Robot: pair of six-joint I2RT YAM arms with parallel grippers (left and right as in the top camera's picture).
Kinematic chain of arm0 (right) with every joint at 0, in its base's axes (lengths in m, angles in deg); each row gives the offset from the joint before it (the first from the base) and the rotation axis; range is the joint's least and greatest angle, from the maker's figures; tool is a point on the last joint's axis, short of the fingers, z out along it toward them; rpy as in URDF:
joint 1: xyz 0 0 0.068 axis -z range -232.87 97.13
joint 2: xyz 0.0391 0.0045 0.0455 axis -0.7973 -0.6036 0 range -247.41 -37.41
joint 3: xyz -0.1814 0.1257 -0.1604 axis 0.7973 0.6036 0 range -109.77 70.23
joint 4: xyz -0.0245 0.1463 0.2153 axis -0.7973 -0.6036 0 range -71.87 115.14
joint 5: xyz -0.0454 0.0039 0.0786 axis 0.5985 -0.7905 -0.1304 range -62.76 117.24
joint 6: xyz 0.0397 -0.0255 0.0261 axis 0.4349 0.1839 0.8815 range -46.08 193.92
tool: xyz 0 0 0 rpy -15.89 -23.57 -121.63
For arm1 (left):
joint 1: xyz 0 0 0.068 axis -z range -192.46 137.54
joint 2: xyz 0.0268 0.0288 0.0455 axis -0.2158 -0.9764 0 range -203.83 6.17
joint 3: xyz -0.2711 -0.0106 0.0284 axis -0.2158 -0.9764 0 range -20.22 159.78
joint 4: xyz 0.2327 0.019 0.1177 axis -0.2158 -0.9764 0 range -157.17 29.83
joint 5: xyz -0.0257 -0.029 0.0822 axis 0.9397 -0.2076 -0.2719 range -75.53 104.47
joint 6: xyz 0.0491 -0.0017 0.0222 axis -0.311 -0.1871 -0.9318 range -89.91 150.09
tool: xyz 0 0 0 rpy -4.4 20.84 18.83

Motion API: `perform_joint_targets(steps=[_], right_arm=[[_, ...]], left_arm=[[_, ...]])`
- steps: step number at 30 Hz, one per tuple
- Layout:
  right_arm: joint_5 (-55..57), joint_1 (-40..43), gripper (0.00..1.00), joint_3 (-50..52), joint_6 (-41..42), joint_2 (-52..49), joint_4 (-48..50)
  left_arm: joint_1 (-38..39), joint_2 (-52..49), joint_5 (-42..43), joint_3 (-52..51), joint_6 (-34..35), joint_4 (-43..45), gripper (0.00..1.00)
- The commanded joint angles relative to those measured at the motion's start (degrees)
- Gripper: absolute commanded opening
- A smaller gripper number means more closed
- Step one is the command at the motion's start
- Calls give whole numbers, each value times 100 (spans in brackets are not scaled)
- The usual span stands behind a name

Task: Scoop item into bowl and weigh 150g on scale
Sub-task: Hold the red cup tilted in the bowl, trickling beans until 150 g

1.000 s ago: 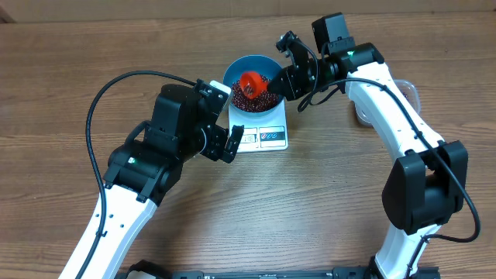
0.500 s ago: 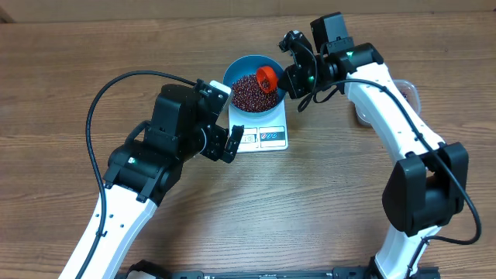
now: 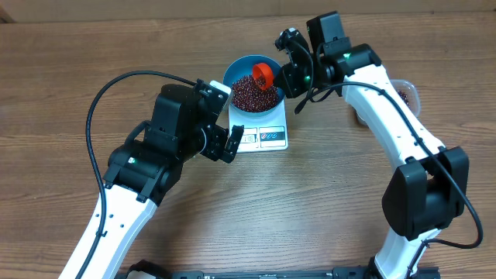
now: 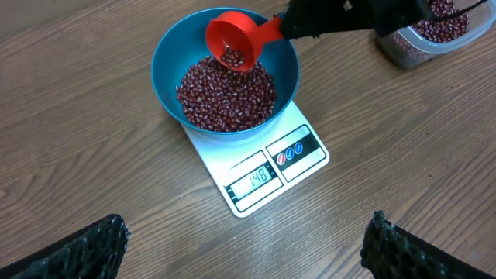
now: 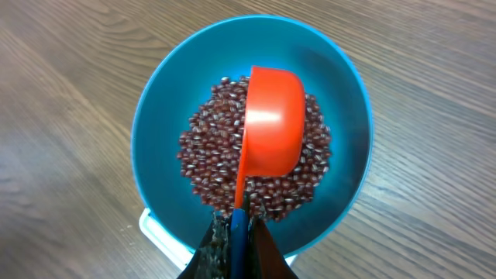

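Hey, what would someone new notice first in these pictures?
The bright blue bowl heaped with dark red beans, sitting on the white scale at the middle of the table. Right above the beans, the right pincer holds an orange-red scoop by its handle, tilted with a few beans inside.

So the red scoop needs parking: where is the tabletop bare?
Free: the wooden table in front of the flat white scale, between the left arm and right arm, and left of the round blue bowl. Crowded: around bowl and scale, and rightward to the clear plastic tub.
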Motion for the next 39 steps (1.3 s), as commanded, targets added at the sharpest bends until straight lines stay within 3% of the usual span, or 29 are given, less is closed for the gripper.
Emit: perform_joint_targets(steps=[1,5,8,11,14,17,21,24,27,39], right_arm=[[33,-61,4,-127,22,286,15],[433,-74,4,-127,109,308,162],[-249,-111,3,-127,87,365,219],[542,-133,3,-127,103,411,216],[197,-164,4,-127,111,413,179],[1012,-214,4,-127,-107,413,17],[601,-240,4,-127,-166,413,-70],[1266,-271,3,-127,-166,413,-109],[662,-273,3,-127,-160,413,-96],[330,-271,4,-127,-129,413,-114]], left_arm=[[-24,-50,79,-2,-107,2,99],[-24,-50,79,-2,-107,2,100],[-24,-50,79,-2,-107,2,100],[-24,-50,79,-2,-107,2,100],[-24,-50,79,-2,-107,2,100],[-24,-50,79,-2,-107,2,100],[-24,-50,79,-2,-107,2,100],[-24,-50,79,-2,-107,4,100],[-24,-50,79,-2,-107,2,100],[-24,-50,76,-2,-107,2,100]])
